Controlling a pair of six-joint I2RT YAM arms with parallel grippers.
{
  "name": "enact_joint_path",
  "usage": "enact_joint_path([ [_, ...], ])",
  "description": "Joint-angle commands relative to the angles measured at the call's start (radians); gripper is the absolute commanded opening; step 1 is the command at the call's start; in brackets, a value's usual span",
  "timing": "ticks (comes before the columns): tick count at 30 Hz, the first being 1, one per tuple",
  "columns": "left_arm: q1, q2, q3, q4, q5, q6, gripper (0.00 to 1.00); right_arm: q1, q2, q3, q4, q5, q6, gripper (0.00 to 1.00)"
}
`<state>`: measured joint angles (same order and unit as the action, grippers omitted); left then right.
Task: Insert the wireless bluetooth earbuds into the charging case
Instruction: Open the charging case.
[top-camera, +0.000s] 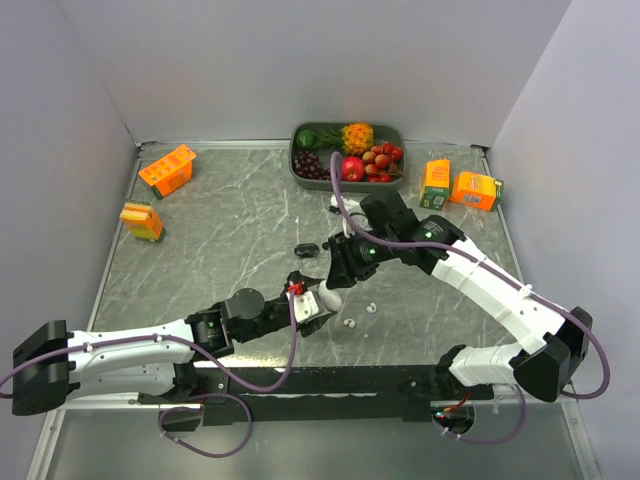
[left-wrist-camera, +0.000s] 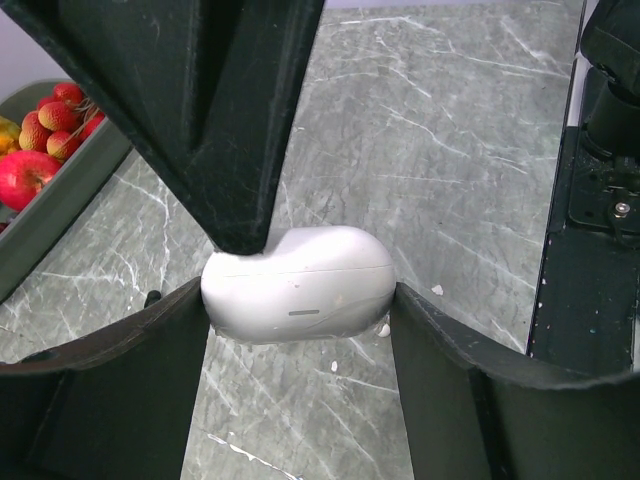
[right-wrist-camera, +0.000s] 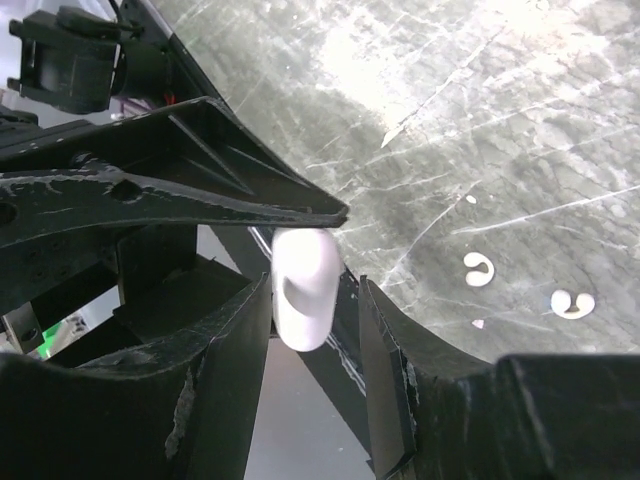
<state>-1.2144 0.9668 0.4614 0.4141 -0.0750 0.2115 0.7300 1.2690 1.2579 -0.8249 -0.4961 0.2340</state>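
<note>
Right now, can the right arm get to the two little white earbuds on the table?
Probably yes. The white earbuds lie uncovered on the table beside the right gripper, but its jaws stand around the white case.

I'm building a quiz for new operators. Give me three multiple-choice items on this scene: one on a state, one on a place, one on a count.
1. What is the left pincer doing?
A standing open over nothing
B gripping a spoon
C shut on the white charging case

2. Where do the two white earbuds lie?
A inside the case
B on the bare table
C on a shelf

3. How many orange cartons stand on the table?
A two
B four
C six

Key:
1 C, the case is clamped at both ends.
2 B, both lie on the marble top.
3 B, two stand at each side.
</note>
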Motion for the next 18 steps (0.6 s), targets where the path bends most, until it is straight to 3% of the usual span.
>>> enact_joint_path([
  [1, -0.007, -0.005, 0.029, 0.034, 0.004, -0.018, 0.01, 0.029, 0.012, 0.054, -0.017, 0.034, -0.013, 0.47],
  [9, -0.007, -0.014, 0.028, 0.034, -0.005, -0.020, 0.01, 0.043, 0.036, 0.060, -0.039, 0.056, -0.018, 0.46],
  [18, -0.007, -0.036, 0.011, 0.054, -0.026, -0.026, 0.01, 0.045, 0.015, 0.037, -0.020, 0.053, -0.005, 0.31],
])
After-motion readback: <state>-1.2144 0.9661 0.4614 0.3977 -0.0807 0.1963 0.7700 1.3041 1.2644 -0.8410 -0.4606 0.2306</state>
